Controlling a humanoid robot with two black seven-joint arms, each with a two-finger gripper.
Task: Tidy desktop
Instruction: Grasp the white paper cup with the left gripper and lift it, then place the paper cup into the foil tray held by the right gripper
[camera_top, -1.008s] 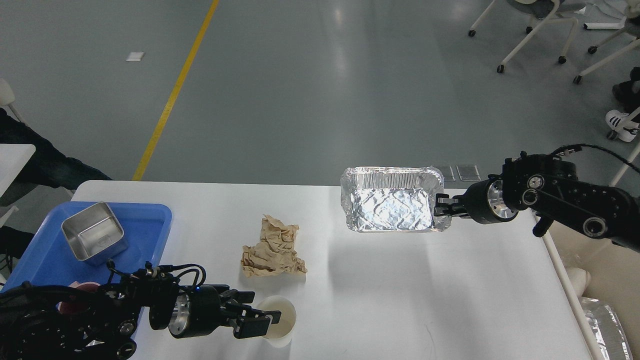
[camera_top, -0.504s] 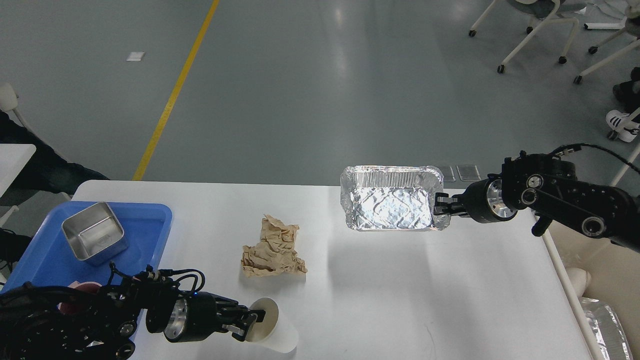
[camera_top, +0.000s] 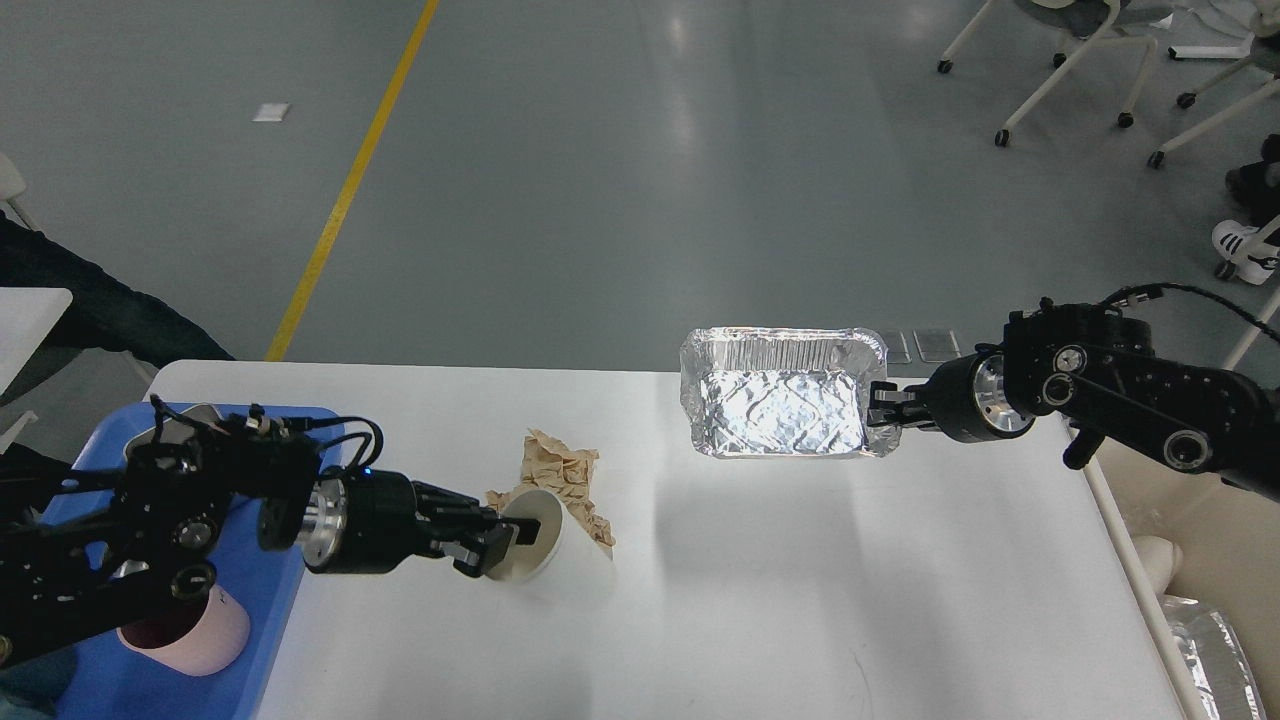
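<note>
No brand, label or writing is showing legibly on anything in view.

The left gripper (camera_top: 497, 541) is closing its fingers on the rim of a white paper cup (camera_top: 530, 549), one finger inside the mouth and one outside, and is holding the cup tipped on its side, the mouth facing the gripper, over the white desktop (camera_top: 760, 600). The cup's inside is looking bare as far as it can be seen. Just behind the cup a crumpled brown paper (camera_top: 565, 475) is lying on the desktop, partly hidden by it.

The right gripper (camera_top: 884, 417) is pinching the right rim of a rectangular foil tray (camera_top: 782, 405), holding it tilted with its shiny, empty interior facing the camera, above the far edge of the desktop.

The desktop is filling the lower middle of the view, stretching between the two arms. On its left end a blue plastic tray (camera_top: 285, 425) is sitting, mostly covered by the left arm. A pink cup (camera_top: 195, 645) is standing in the tray near the bottom edge, and its contents are hidden. At the bottom right, beside the desktop, another piece of foil (camera_top: 1215, 655) is lying in a cream bin (camera_top: 1235, 545).
</note>
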